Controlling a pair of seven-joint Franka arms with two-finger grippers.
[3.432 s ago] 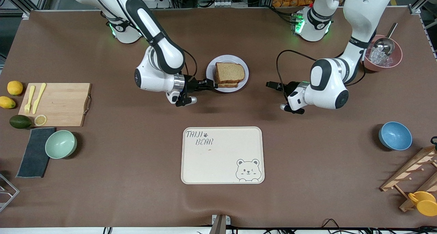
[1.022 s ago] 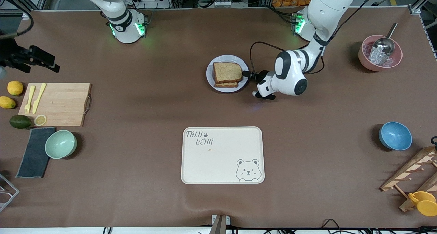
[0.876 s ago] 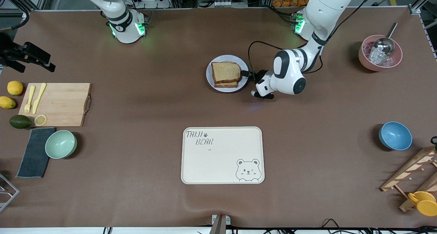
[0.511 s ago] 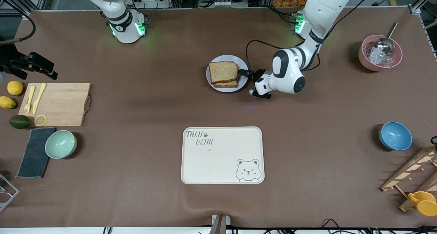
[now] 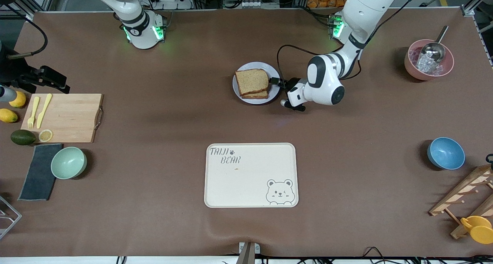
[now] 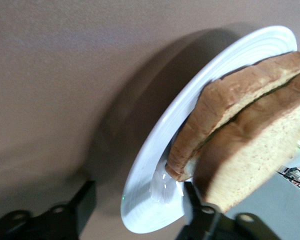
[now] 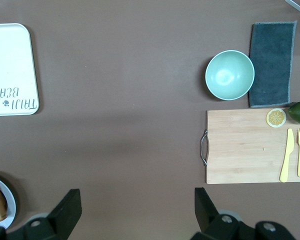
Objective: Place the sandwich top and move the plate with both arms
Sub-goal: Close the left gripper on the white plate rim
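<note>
The sandwich top (image 5: 251, 80) lies on a second slice on the white plate (image 5: 246, 67), toward the robots' side of the table. My left gripper (image 5: 275, 81) is at the plate's edge on the left arm's side. In the left wrist view its open jaws (image 6: 139, 192) straddle the plate's rim (image 6: 155, 150), one finger over the plate beside the sandwich top (image 6: 260, 150), the other under the rim with a gap. My right gripper (image 5: 52, 81) hangs open (image 7: 136, 200) high over the right arm's end of the table, holding nothing.
A cream bear tray (image 5: 250, 175) lies nearer the front camera than the plate. A cutting board (image 5: 63, 117), green bowl (image 5: 68, 162) and dark cloth (image 5: 36, 171) sit at the right arm's end. A blue bowl (image 5: 445, 153) and pink ice bowl (image 5: 428, 59) sit at the left arm's end.
The right arm left the plate and swung up to its end of the table. The left gripper came in over the plate's rim, nudging the sandwich slightly toward the right arm's end.
</note>
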